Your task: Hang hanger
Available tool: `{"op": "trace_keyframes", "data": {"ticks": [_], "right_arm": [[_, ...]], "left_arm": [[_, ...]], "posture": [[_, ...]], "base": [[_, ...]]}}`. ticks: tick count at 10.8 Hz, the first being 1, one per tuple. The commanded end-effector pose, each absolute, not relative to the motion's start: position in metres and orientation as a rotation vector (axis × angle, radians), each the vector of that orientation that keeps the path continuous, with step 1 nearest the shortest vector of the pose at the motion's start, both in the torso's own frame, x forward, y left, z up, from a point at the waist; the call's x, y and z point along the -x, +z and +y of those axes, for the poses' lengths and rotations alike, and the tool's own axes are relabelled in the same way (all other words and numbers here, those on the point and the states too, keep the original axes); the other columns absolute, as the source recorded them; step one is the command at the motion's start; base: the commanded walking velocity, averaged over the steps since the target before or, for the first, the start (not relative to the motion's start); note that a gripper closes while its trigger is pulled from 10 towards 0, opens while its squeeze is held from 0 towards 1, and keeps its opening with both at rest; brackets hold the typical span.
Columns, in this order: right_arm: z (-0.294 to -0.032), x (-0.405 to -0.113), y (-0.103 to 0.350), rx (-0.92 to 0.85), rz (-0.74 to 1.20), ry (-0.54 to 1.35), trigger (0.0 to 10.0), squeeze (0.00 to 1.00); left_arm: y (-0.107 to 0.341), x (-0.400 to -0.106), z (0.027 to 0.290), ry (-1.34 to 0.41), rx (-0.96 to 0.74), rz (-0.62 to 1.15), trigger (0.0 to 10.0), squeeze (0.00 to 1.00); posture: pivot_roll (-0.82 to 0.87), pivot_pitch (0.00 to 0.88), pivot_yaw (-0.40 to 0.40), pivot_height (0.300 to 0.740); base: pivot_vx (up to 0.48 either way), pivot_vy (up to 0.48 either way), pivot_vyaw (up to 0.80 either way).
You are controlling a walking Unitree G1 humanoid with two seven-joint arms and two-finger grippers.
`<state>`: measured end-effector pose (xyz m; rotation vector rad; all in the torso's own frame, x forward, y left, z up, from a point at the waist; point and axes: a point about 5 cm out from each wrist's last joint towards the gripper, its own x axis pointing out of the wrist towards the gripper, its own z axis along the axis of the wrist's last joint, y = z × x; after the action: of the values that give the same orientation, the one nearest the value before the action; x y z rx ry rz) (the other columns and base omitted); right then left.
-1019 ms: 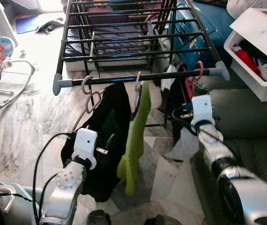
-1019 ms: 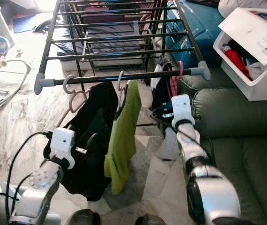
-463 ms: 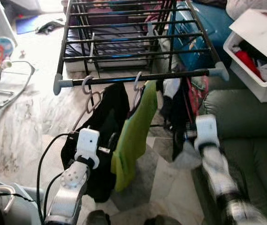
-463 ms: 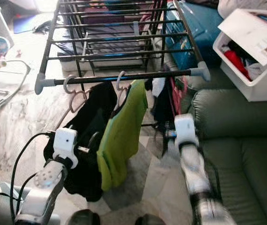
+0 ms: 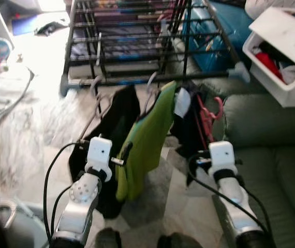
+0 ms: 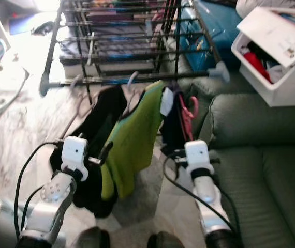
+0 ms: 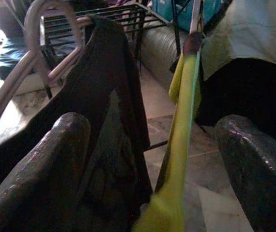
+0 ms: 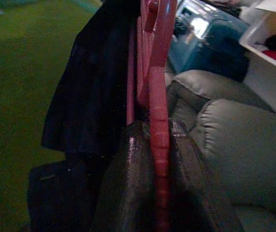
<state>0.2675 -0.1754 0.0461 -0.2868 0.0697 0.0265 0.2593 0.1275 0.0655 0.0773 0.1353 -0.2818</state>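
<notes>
Now right hand (image 8: 160,159) clamped on pink hanger (image 5: 208,114), long axis upright, hook topmost; left hand (image 7: 152,159) open.

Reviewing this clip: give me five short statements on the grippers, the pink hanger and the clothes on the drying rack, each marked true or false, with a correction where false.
1. The right gripper is shut on the pink hanger. True.
2. The pink hanger's hook sits over the rack bar. False: the hook hangs below the bar, off it.
3. The left gripper grips the green garment. False: its fingers stand apart, with the garment's edge between them.
4. A black garment hangs beside the green one. True.
5. The white bin stands on the floor under the rack. False: it rests on the grey sofa.
</notes>
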Motion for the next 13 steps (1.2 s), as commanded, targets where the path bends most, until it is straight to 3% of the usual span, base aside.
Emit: {"op": "trace_keyframes", "data": {"ticks": [1,6,10,13], "right_arm": [[-0.171,-0.272,0.057,0.29,0.026,0.04,10.0,0.0],[-0.167,-0.276,0.06,0.311,0.052,0.057,10.0,0.0],[-0.178,-0.27,0.052,0.291,0.107,0.031,10.0,0.0],[-0.178,-0.277,0.058,0.27,0.099,0.021,10.0,0.0]], "left_arm": [[0.065,-0.261,0.13,-0.277,-0.086,0.133,10.0,0.0],[0.082,-0.274,0.133,-0.267,-0.097,0.074,10.0,0.0],[0.068,-0.266,0.137,-0.242,-0.082,0.119,10.0,0.0],[0.069,-0.266,0.136,-0.246,-0.072,0.111,10.0,0.0]], "posture": [[-0.03,0.0,-0.003,0.74],[-0.04,0.0,0.015,0.74],[-0.03,0.0,-0.027,0.74],[-0.04,0.0,-0.019,0.74]], "base": [[-0.394,0.0,0.0],[-0.375,0.0,0.0],[-0.336,0.0,0.0],[-0.09,0.0,0.0]]}}
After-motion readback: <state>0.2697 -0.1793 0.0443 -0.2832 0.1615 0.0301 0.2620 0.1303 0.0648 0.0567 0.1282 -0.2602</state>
